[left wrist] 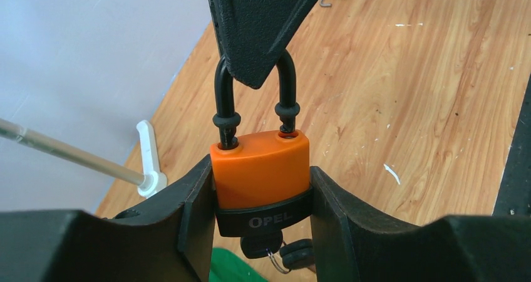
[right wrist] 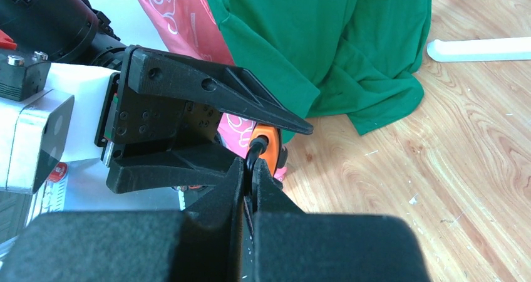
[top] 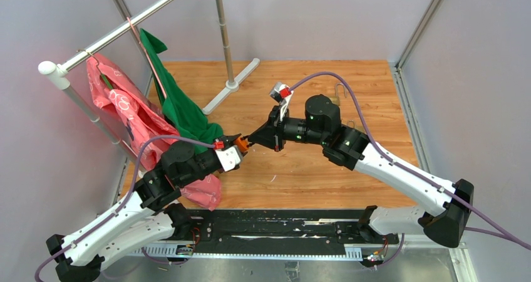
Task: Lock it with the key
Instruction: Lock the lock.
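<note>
Above the middle of the desk [top: 313, 175], clear of the wood, the orange padlock [left wrist: 260, 163] sits gripped by its two narrow sides in the left tool [left wrist: 260, 194]. The right tool [right wrist: 248, 169] is clenched on the top of the black shackle [left wrist: 225, 94]. The lock looks dense and rigid under a smooth plastic jacket that could slip, so the side grip suits it. The keys [left wrist: 269, 249] dangle loosely beneath and are probably best pinched by the head.

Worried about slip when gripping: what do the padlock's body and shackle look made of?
Padlock body: orange cover, smooth with soft sheen, likely plastic or rubber over metal. Shackle: matte black, ringed collars at its base, probably plastic-sleeved metal.
</note>
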{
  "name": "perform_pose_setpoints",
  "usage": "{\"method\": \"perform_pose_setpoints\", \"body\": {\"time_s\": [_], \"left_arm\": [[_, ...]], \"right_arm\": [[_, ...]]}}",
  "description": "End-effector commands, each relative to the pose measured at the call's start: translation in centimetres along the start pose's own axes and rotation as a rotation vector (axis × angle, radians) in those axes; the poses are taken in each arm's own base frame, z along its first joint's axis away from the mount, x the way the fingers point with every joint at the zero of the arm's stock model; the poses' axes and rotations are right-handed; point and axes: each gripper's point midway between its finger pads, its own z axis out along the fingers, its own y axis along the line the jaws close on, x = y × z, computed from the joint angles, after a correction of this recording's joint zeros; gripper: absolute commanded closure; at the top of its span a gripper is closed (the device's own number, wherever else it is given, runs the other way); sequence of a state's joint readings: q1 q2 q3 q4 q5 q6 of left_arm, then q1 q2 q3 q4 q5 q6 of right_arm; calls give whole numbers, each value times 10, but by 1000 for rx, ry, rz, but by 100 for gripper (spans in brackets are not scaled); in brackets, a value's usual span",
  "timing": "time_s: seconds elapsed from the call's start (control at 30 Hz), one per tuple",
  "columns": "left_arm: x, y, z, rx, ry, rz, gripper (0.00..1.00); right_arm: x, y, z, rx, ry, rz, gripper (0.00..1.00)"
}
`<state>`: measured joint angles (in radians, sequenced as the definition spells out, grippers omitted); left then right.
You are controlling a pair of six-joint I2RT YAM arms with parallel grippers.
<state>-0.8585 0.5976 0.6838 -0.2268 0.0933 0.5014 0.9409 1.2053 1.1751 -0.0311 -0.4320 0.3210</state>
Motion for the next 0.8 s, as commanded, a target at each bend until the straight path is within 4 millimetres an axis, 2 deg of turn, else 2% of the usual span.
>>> {"method": "perform_pose_setpoints", "body": {"time_s": [0.0, 0.1, 0.2, 0.33, 0.63, 0.77], "left_arm": [[-71, 43, -12, -158, -245, -30, 100], [-71, 46, -12, -169, -239, -7, 100], [-60, 46, -12, -180, -199, 4, 100], [-51, 39, -10, -156, -176, -2, 100], [-31, 30, -8, -136, -109, -27, 100], [-20, 27, -10, -141, -87, -49, 100]], "right_arm": [[30, 3, 9, -44, 88, 34, 100], [33, 2, 8, -38, 108, 40, 100], [32, 1, 4, -27, 102, 19, 100], [30, -1, -2, -6, 104, -16, 91], [0, 1, -10, 23, 37, -84, 83], [-8, 3, -11, 22, 20, -93, 75]]}}
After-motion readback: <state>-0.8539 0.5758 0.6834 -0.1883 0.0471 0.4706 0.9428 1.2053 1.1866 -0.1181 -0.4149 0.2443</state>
